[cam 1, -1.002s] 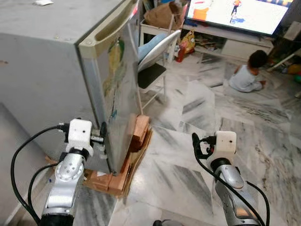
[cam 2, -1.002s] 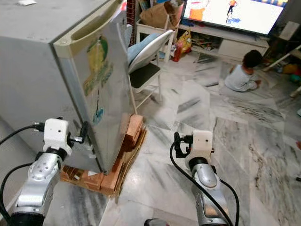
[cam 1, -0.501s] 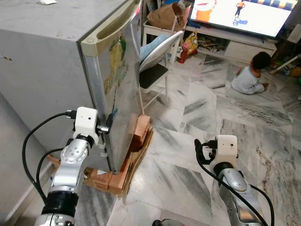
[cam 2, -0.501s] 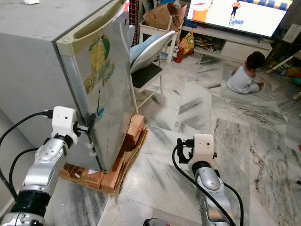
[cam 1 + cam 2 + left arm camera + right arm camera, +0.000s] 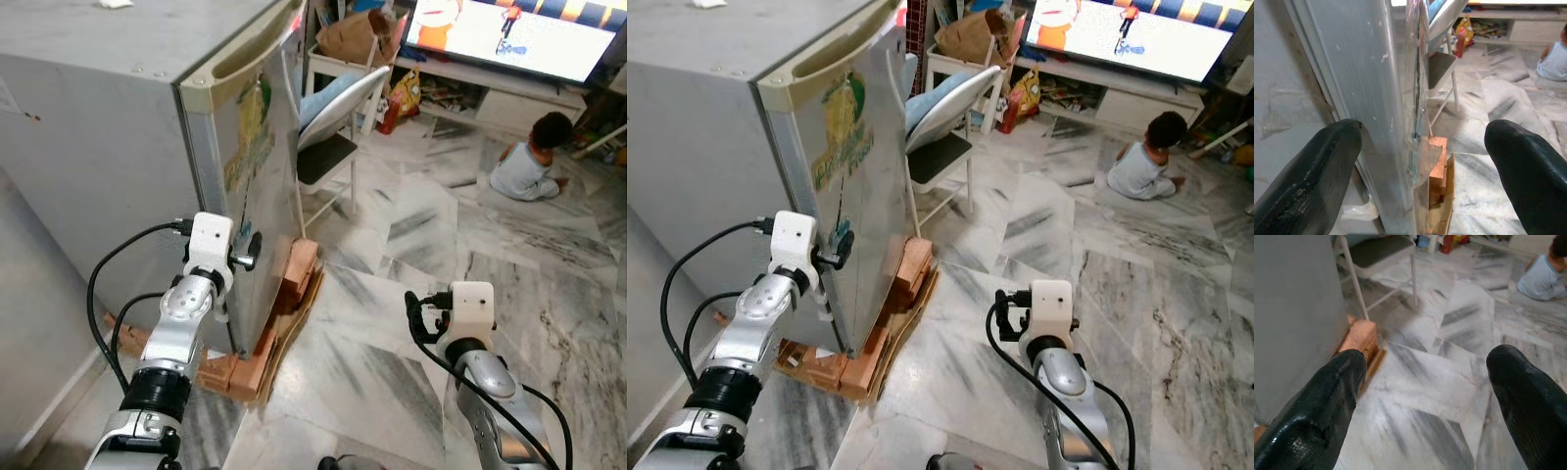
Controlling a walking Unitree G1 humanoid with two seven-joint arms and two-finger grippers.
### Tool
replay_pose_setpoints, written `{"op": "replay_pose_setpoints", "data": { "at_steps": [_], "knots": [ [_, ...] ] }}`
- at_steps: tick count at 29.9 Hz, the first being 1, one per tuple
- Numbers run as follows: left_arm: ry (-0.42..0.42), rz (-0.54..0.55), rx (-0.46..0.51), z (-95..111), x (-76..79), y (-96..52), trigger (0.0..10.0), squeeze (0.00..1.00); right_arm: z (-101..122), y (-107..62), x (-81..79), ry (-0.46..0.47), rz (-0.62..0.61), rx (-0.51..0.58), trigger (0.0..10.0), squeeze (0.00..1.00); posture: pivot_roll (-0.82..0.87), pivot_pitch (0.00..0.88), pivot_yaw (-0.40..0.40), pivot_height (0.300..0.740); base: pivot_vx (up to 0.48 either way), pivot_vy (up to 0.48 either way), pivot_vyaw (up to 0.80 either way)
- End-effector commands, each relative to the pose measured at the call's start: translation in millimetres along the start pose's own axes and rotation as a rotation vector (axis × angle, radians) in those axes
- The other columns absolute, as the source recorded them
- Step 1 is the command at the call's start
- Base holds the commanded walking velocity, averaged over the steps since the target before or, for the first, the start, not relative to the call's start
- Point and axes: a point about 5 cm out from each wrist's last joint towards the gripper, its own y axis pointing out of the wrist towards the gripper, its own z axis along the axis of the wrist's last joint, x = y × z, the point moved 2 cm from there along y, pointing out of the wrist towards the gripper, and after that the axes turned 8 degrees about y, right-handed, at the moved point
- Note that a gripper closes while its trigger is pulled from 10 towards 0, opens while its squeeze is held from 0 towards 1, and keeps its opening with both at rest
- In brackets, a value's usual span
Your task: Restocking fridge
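Observation:
The grey fridge (image 5: 108, 147) stands on bricks (image 5: 294, 279) and cardboard, its door (image 5: 263, 186) bearing a yellow-green sticker. My left gripper (image 5: 245, 255) is at the door's free edge, low down. In the left wrist view the left gripper (image 5: 1422, 129) is open, and the door's metal edge (image 5: 1396, 98) runs between the two black fingers (image 5: 1308, 171). My right gripper (image 5: 419, 315) hangs low over the marble floor (image 5: 1415, 382), to the right of the fridge. It is open and holds nothing.
A white folding chair (image 5: 338, 103) stands just behind the fridge door. Farther back are a paper bag (image 5: 353, 34), a lit television (image 5: 509, 29) on a low stand and a person sitting on the floor (image 5: 529, 162). A grey wall (image 5: 39, 323) runs along my left.
My left gripper has moved only a little, staying at the door edge. The camera has shifted a little. The right arm has barely moved.

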Motion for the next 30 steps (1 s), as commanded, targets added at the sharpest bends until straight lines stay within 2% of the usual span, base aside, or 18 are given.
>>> {"op": "replay_pose_setpoints", "data": {
  "at_steps": [1,5,10,14,21,25,29,30],
  "knots": [
    [0.018,0.009,-0.029,-1.5,-0.6,1.9,10.0,0.00,3.0,-2.0,5.7,-0.004,-0.014,0.003,10.0,0.00,-0.03,0.056,-0.079,0.740,0.000,0.000,0.00],
    [0.015,0.017,-0.047,-5.3,-3.0,1.4,10.0,0.00,2.3,-2.4,6.4,-0.003,-0.017,-0.001,10.0,0.00,-0.03,0.056,-0.079,0.740,0.000,0.000,0.00],
    [0.058,0.054,-0.067,-8.0,-9.2,7.4,10.0,0.00,0.8,-1.2,3.1,-0.001,-0.009,-0.009,10.0,0.00,-0.02,0.056,-0.080,0.740,0.000,0.000,0.00],
    [0.060,0.084,-0.069,-2.4,-13.8,13.5,10.0,0.00,1.9,-0.7,3.2,-0.002,-0.009,-0.008,10.0,0.00,-0.03,0.055,-0.080,0.740,0.000,0.000,0.00],
    [0.084,0.069,-0.046,7.1,-10.5,23.8,10.0,0.00,-0.4,-2.7,4.9,-0.005,-0.003,-0.024,10.0,0.00,-0.03,0.055,-0.080,0.740,0.000,0.000,0.00],
    [0.071,0.044,-0.018,14.8,-5.2,27.5,10.0,0.00,-3.4,-5.4,7.3,-0.013,0.001,-0.042,10.0,0.00,-0.03,0.054,-0.080,0.740,0.000,0.000,0.00],
    [0.057,-0.079,0.060,34.4,21.7,32.8,10.0,0.00,-14.9,-8.6,19.1,-0.057,-0.027,-0.101,10.0,0.00,-0.04,0.050,-0.079,0.740,0.000,0.000,0.00],
    [0.056,-0.086,0.065,35.5,23.4,33.0,10.0,0.00,-15.5,-8.6,19.5,-0.059,-0.029,-0.104,10.0,0.00,-0.04,0.050,-0.079,0.740,0.000,0.000,0.00]
  ]
}}
